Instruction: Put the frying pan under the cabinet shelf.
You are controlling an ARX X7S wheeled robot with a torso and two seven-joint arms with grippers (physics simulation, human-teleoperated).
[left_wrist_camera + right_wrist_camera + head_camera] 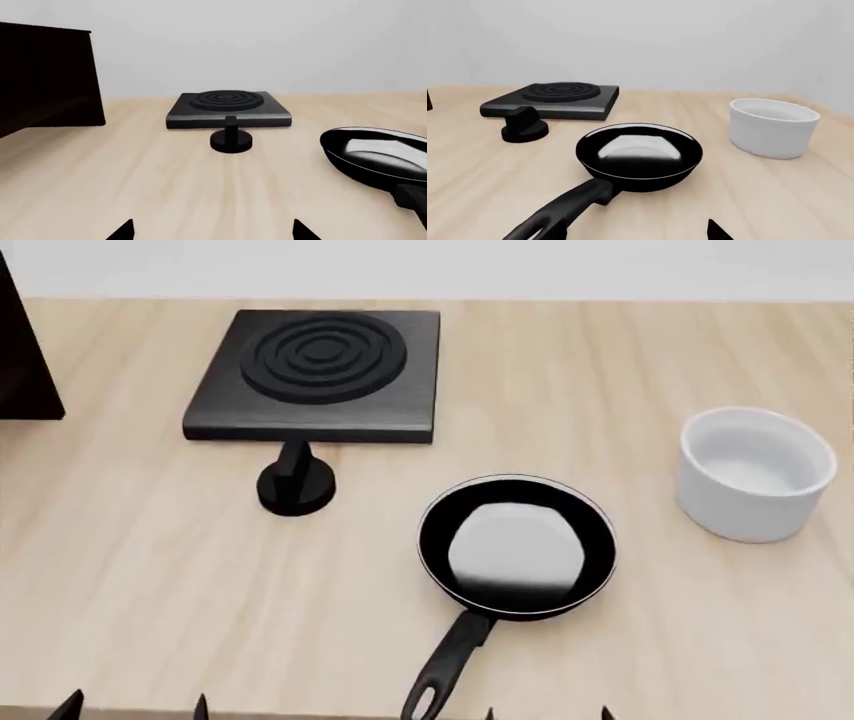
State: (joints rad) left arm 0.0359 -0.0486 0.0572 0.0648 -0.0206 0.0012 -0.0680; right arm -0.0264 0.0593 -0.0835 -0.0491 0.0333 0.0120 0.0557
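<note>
The frying pan (518, 548) lies on the wooden table, its long handle (441, 670) pointing to the near edge. It shows in the right wrist view (639, 155) and at the edge of the left wrist view (377, 157). The dark brown cabinet shelf (20, 350) stands at the far left, also in the left wrist view (47, 75). My right gripper (547, 714) is open and empty, just right of the handle's end (560, 210). My left gripper (134, 710) is open and empty at the near left edge, its tips (123, 230) wide apart.
A square black burner plate (318, 375) sits at the back with a black knob (296, 485) in front of it. A white bowl (754, 472) stands right of the pan. Bare wood lies between the pan and the cabinet.
</note>
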